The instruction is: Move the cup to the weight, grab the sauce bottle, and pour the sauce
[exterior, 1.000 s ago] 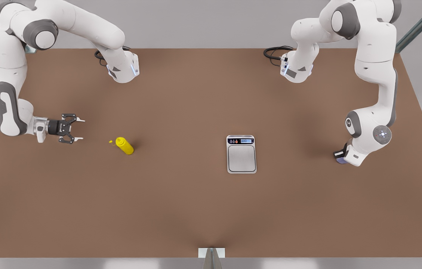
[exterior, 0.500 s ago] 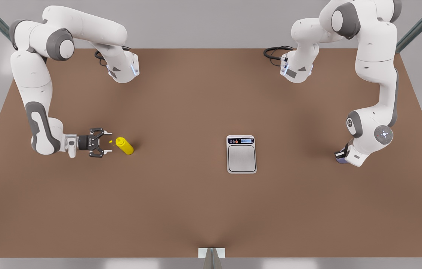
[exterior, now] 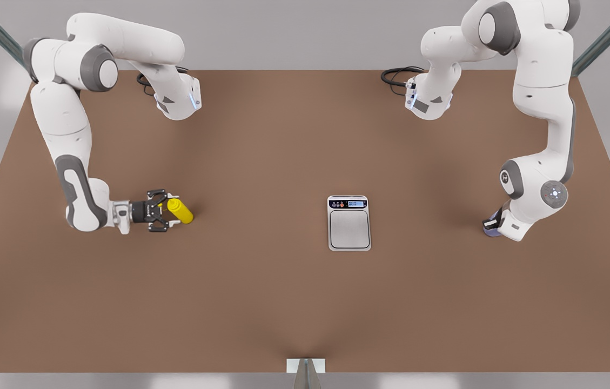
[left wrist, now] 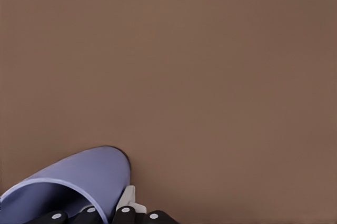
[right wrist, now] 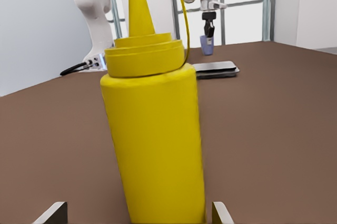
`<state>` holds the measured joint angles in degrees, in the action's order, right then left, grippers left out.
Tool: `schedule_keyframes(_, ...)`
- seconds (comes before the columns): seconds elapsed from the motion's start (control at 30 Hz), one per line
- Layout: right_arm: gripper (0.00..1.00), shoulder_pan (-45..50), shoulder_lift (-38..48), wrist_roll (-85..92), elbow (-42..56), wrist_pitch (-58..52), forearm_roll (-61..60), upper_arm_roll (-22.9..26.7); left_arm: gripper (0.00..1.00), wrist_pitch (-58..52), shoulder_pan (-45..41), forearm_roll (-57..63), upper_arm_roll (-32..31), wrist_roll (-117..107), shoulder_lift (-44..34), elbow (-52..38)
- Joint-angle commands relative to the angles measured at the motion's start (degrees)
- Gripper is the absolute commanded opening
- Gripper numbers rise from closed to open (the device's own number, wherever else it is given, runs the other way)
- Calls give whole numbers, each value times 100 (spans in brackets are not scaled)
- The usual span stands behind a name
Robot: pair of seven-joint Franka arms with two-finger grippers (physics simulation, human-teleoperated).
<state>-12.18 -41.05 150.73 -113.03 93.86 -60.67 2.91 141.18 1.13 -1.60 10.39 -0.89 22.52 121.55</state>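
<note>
Since the earlier frames, the right tool (exterior: 167,210), at the front view's left, has travelled across the counter (exterior: 261,292) from well short of the sauce bottle (exterior: 180,211) to the bottle itself, so that its spread fingers now stand one on each side of the yellow body, with the arm behind it drawn in closer as well. In the right wrist view the sauce bottle (right wrist: 155,134) stands upright between the two fingertips (right wrist: 52,213), which sit apart at its base with a gap on each side, so this tool is released and not yet clenched on anything. At the front view's right the left tool (exterior: 491,222) has hardly moved and holds the cup (exterior: 490,231) in its grip, well apart from the weight (exterior: 349,222). In the left wrist view the cup (left wrist: 79,179) lies right against the black finger parts (left wrist: 124,216), one of them just outside its wall, and this tool is clenched on it. The weight lies flat near the counter's middle, between the two arms, and has not shifted. Counted: two arms, two tools, one sauce bottle, one cup, one weight.
</note>
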Motion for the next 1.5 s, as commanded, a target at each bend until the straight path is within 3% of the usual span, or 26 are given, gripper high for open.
schedule_keyframes(0.0,100,23,0,0,0,9,-15,-1,22,-11,1,-130,-1,18,-2,0)
schedule_keyframes(0.27,100,199,-35,-9,0,115,-218,-10,22,-187,-52,-262,-282,-227,-318,-18)
schedule_keyframes(0.33,72,207,-35,-18,9,115,-226,-10,22,-240,-61,-262,-599,-614,-380,-18)
schedule_keyframes(0.53,66,260,-35,-62,35,115,-332,-10,22,-249,-157,-271,-1540,-2046,-388,-193)
schedule_keyframes(0.7,57,260,-44,-62,44,115,-341,-10,22,-275,-1185,-253,-1531,-3453,-142,-624)
schedule_keyframes(0.93,55,260,-35,-184,53,80,-385,-19,22,-336,-2108,-201,-1531,-4859,209,-1204)
schedule_keyframes(1.1,55,269,167,-1256,562,-34,-385,-19,22,-504,-2495,-174,-1522,-5352,165,-1213)
schedule_keyframes(1.33,55,972,378,-2900,1265,660,-358,-10,22,-767,-2996,-157,-1504,-6151,648,-2065)
schedule_keyframes(1.47,55,1016,360,-2971,1336,818,-358,-10,22,-838,-3093,177,-1461,-6477,877,-2268)
